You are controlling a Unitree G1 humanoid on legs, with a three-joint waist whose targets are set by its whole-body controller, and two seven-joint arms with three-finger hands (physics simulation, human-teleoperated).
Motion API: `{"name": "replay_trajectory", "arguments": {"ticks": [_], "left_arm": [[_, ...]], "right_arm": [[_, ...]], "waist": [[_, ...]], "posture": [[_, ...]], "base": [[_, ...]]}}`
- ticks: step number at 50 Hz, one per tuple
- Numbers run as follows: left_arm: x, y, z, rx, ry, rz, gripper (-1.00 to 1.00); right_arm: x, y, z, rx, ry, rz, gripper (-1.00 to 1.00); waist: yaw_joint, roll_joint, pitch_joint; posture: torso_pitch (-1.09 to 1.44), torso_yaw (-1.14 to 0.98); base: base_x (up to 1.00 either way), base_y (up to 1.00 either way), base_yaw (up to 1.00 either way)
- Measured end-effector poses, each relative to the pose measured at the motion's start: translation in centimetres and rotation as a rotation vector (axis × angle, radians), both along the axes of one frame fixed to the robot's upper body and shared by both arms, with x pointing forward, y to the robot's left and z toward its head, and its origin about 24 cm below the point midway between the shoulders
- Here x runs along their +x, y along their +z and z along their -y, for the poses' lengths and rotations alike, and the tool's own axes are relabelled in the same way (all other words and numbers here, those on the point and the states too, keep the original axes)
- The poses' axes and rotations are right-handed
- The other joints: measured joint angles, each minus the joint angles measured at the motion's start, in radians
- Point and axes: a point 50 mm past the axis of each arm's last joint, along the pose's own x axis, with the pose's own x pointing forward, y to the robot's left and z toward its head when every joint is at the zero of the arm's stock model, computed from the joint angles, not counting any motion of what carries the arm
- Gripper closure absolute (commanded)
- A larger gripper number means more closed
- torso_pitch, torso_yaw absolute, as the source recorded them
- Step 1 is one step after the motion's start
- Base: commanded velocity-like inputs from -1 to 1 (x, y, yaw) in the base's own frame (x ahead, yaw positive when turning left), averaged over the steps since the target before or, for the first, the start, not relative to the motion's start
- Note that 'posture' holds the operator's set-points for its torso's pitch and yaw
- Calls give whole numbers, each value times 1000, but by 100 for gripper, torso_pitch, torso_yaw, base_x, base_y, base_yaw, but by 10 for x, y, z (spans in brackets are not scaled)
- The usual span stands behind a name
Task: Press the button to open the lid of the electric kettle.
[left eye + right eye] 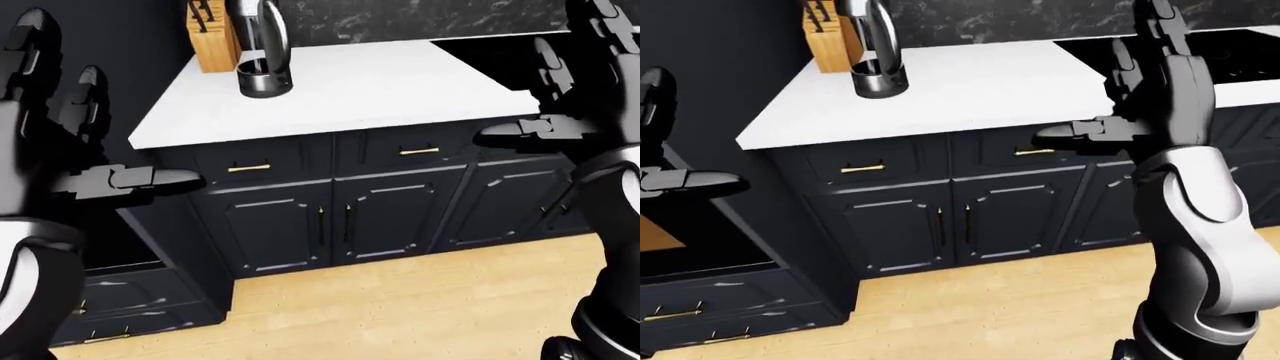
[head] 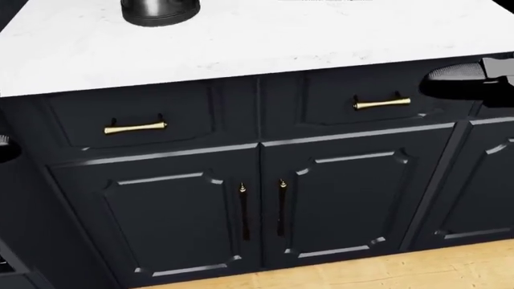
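The electric kettle (image 1: 264,73) stands on the white counter (image 1: 400,82) near its top-left corner. It is dark and silvery with a curved handle; its top is cut off by the view's upper edge, so lid and button are hidden. In the head view only its base (image 2: 159,10) shows at the top. My left hand (image 1: 100,127) is raised at the left edge with fingers spread, open and empty. My right hand (image 1: 1140,82) is held up right of the kettle and well short of it, also open and empty.
A wooden knife block (image 1: 213,39) stands just left of the kettle. A black cooktop (image 1: 1210,52) lies in the counter's right part. Dark cabinets with brass handles (image 2: 135,127) are below the counter, closed drawers sit at lower left, and a wood floor (image 1: 400,307) lies below.
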Motion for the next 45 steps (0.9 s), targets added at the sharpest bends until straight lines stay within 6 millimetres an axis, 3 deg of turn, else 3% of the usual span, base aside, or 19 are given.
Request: {"name": "replay_trajectory", "arguments": {"ticks": [6, 9, 12, 14, 17, 21, 23, 26, 32, 34, 36, 39, 41, 45], "left_arm": [[4, -1, 3, 0, -20, -12, -100], [6, -5, 0, -12, -6, -31, -100], [5, -5, -3, -15, 18, -37, -100], [5, -3, -3, -12, 19, -21, -100], [4, -3, -2, -12, 13, -6, -100], [4, -4, -2, -14, 11, -12, -100], [6, -8, 1, -16, -8, -34, -100], [7, -9, 3, -9, -28, -47, -100], [2, -2, 0, -5, -6, -2, -100], [2, -1, 1, -5, -9, 1, -100], [3, -1, 1, -5, -11, -3, -100], [4, -6, -3, -18, 11, -29, -100], [5, -7, -5, -20, 20, -41, -100], [4, -3, -3, -12, 14, -17, -100]], "right_arm": [[5, -3, 1, 6, -12, -25, -100], [6, -3, -3, -2, 10, -35, -100], [5, -1, -7, -11, 37, -29, -100], [6, 1, -7, -11, 35, -19, -100], [4, 3, -7, -13, 26, -1, -100], [4, 4, -6, -14, 25, 0, -100], [5, 0, -3, -5, 10, -17, -100], [7, -5, 0, -1, -9, -47, -100], [2, 4, -4, -13, 7, 4, -100], [2, 4, -3, -11, 5, 4, -100], [2, 5, -3, -11, 4, 2, -100], [4, -2, -8, -9, 32, -26, -100], [6, -4, -10, -12, 45, -47, -100], [4, 1, -8, -13, 34, -22, -100]], "waist": [[-6, 38, 6], [5, 23, 11], [11, 37, 3], [9, 27, -6], [14, -1, 0], [21, -58, 1], [7, -41, 15], [-4, -49, 10], [-3, -1, 12], [-10, 25, 9], [-13, 65, 0], [4, 53, 10], [8, 46, 5], [11, 6, 1]], "posture": [[0, 0], [0, 0], [0, 0], [0, 0], [0, 0], [0, 0], [0, 0], [0, 0], [0, 0], [0, 0], [0, 0], [0, 0], [0, 0], [0, 0]], "base": [[14, 0, 0], [15, 0, 0], [15, 0, 0], [16, 0, 0], [17, 0, 0], [19, 0, 0], [18, 0, 0], [20, 0, 0], [21, 6, 0], [21, 9, 0], [22, 8, 0], [21, 9, 0], [21, 9, 0], [21, 9, 0]]}}
